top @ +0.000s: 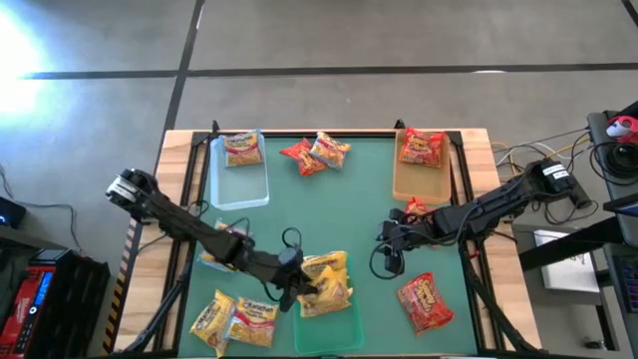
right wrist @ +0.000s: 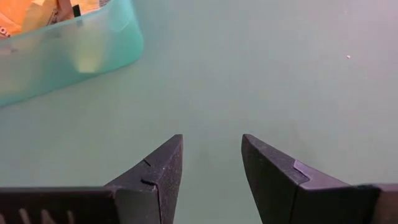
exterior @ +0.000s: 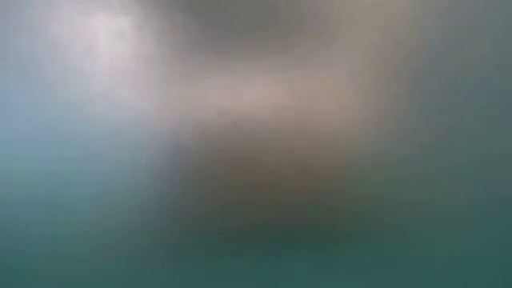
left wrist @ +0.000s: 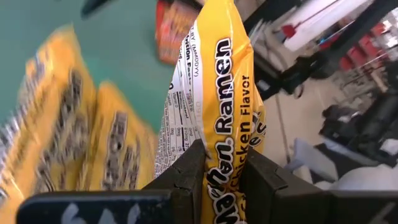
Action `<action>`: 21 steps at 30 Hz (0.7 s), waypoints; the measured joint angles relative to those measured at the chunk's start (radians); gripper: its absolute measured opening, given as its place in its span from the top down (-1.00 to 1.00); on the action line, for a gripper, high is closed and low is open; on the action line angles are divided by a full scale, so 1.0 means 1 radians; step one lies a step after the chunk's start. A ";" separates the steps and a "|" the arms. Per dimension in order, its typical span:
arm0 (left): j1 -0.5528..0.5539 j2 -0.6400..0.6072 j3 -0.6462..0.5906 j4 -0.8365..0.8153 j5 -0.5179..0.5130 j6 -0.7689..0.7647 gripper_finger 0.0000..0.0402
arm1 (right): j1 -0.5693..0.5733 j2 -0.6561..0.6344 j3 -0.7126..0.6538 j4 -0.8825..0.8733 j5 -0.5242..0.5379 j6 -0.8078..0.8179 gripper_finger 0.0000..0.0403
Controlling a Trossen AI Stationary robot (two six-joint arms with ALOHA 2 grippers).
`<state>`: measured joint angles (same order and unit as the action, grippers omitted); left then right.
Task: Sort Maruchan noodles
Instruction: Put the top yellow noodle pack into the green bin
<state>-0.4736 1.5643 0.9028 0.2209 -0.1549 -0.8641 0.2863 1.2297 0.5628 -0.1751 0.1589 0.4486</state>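
Observation:
My left gripper [top: 302, 286] is shut on a yellow Maruchan chicken-flavor packet [left wrist: 217, 93] over the green tray [top: 329, 334] at the near middle, where other yellow packets [left wrist: 62, 137] lie. My right gripper [top: 387, 237] stands open above the bare green mat right of centre, nothing between its fingers [right wrist: 163, 167]. Loose packets lie on the mat: a red and an orange one [top: 317, 155] at the far middle, yellow ones [top: 234, 321] at the near left, a red one [top: 427, 301] at the near right. The low view is only blur. My left gripper pinches the yellow packet between its two fingers [left wrist: 186, 174] at one end of the packet [left wrist: 225, 163], one finger on each flat face. The fingers come slanting down from the table's left. The packet sticks out beyond the fingertips over the green tray.
A clear tray [top: 244, 189] at the far left holds an orange-and-white packet. A tan tray [top: 419, 184] at the far right holds a red one. Another red packet [top: 414, 207] lies beside my right arm. The green tray's corner [right wrist: 68, 50] shows ahead of my right gripper.

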 joint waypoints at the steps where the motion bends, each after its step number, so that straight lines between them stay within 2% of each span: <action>1: 0.000 0.017 0.000 -0.004 0.006 -0.012 0.71 | 0.000 0.000 -0.001 0.000 0.000 0.005 0.23; 11: 0.001 0.146 0.046 0.023 0.106 -0.010 0.71 | 0.000 0.000 -0.001 -0.001 0.000 0.008 0.23; 15: 0.004 0.176 0.071 0.005 0.115 -0.027 0.70 | 0.000 0.000 -0.001 -0.003 0.000 0.008 0.23; 21: 0.007 0.190 0.105 -0.093 0.114 -0.067 0.55 | 0.000 0.000 -0.001 -0.007 -0.001 0.015 0.23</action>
<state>-0.4667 1.7546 1.0076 0.1277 -0.0406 -0.9312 0.2859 1.2297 0.5617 -0.1825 0.1581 0.4637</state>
